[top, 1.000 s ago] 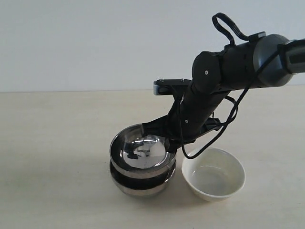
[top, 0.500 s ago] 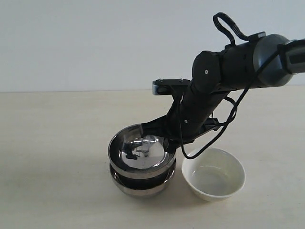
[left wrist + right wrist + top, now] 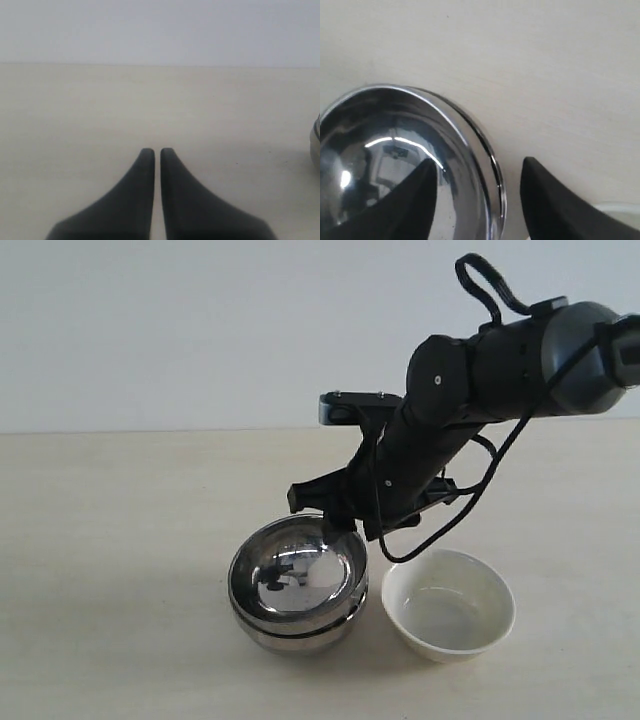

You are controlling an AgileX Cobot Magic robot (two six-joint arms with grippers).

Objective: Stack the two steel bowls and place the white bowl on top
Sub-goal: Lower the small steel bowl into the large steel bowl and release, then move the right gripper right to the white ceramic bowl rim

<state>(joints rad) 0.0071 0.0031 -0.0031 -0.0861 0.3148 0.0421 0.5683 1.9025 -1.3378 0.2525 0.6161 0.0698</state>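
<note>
**Left wrist view.** Your left claw [image 3: 156,152] is held well above the bare counter [image 3: 90,110]. Its two dark fingers are drawn together with only a hairline slit between them, and it grips nothing. A sliver of steel rim shows at the edge of this view, well apart from the fingers.

**Exterior view, left of centre.** You have the two steel bowls stacked on the counter. The upper steel bowl [image 3: 298,568] sits nested inside the lower steel bowl [image 3: 296,638]. Their rims lie close together, with the upper rim standing just above the lower one. The upper bowl's mirror interior faces up and shows only blurred reflections.

**Above the stack's back right edge.** Your right claw [image 3: 335,515] hangs just over the rims, carried on the right arm [image 3: 500,370], which reaches in from the right. In the right wrist view its fingers [image 3: 545,200] stand clearly apart. One is over the upper bowl's inside and the other over the counter outside, with the stacked rims in the gap between them. The claw is parted about midway and has hold of nothing.

**Right of the stack.** The white bowl [image 3: 448,612] stands upright on the counter, just beside the steel stack with a narrow gap between them. It is plain and glossy. Its rim also shows in a corner of the right wrist view, near the outer finger.
</note>
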